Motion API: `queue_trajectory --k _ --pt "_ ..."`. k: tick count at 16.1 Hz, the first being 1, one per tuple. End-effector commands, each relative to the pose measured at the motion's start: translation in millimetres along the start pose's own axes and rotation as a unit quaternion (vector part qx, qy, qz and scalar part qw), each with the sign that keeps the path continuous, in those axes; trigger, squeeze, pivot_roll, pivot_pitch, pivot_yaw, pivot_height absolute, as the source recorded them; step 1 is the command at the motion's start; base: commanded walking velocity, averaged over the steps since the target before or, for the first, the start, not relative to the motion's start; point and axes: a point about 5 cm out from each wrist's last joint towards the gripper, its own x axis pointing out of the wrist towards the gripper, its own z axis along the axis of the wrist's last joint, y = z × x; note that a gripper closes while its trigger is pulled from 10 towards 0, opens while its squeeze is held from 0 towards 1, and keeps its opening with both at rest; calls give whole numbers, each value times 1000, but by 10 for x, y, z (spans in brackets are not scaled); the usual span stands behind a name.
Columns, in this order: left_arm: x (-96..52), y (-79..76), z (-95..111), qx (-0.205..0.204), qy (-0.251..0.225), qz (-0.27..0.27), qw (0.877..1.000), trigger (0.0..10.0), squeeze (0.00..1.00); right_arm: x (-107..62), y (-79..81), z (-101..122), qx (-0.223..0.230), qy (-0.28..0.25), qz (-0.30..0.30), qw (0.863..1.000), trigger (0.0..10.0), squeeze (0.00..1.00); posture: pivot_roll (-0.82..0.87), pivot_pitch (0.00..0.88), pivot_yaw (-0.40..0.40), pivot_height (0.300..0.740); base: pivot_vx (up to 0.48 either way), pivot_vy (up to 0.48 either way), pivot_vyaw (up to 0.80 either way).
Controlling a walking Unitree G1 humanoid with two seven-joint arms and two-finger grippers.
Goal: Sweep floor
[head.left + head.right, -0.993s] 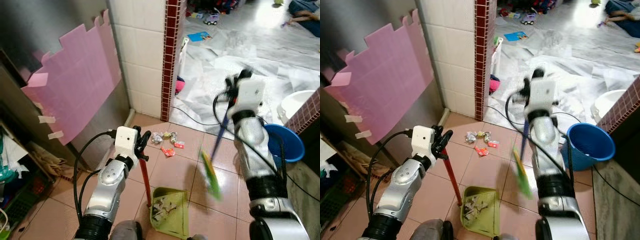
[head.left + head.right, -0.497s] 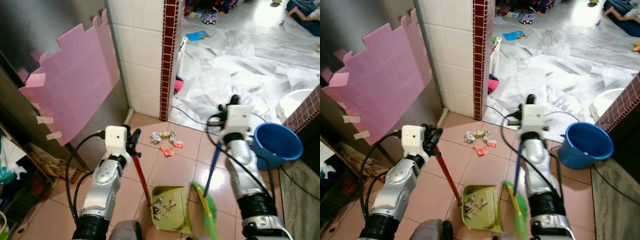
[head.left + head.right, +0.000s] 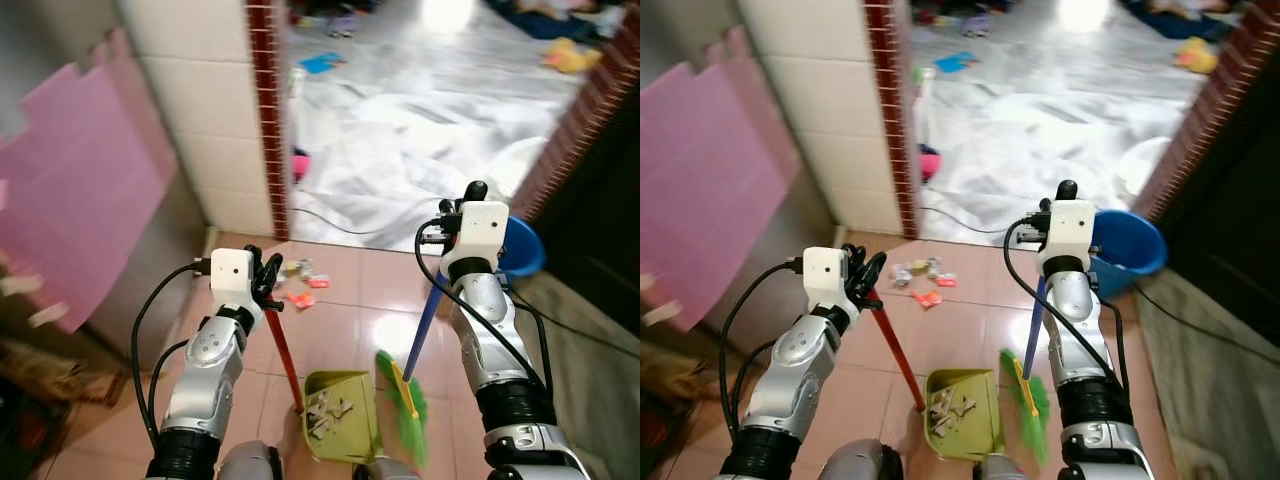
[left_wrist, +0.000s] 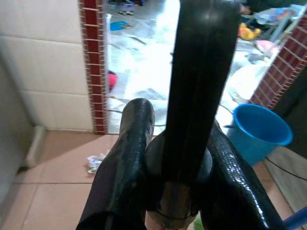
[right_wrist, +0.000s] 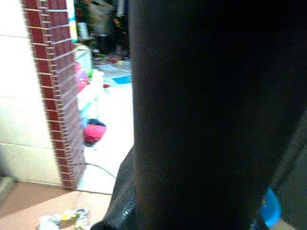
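- Some scraps are already gathered in the green plastic dustpan (image 3: 340,428), whose red handle is pinched by the left gripper (image 3: 264,283).
- The blue-handled green broom (image 3: 403,392) is clamped in the right gripper (image 3: 447,222).
- A cluster of colourful wrappers (image 3: 298,283) on the pink tiles is left unswept.

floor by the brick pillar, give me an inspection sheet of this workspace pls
surface: pink tiled floor, glare patch beside the broom stick.
job's things: green dustpan on the floor with scraps inside; green broom right of it.
clutter: wrapper pile on the tiles near the brick pillar; toys far back.
grippers: left claw shut on the dustpan's red handle; right claw's arm by the blue broom stick, grip unclear.
cables: black cable across the white floor sheeting.
surroundings: blue bucket, pink board on the left.
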Motion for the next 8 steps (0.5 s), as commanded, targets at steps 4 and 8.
queue_trajectory --k 4,8 --pt "23 39 232 -16 -50 13 999 10000 0 23 -96 41 -25 -8 -26 999 10000 0 14 0 17 740 0 0 -800" --pt "29 46 245 -16 -52 12 998 10000 0 24 -75 35 -25 -8 -28 999 10000 0 15 0 19 740 0 0 -800"
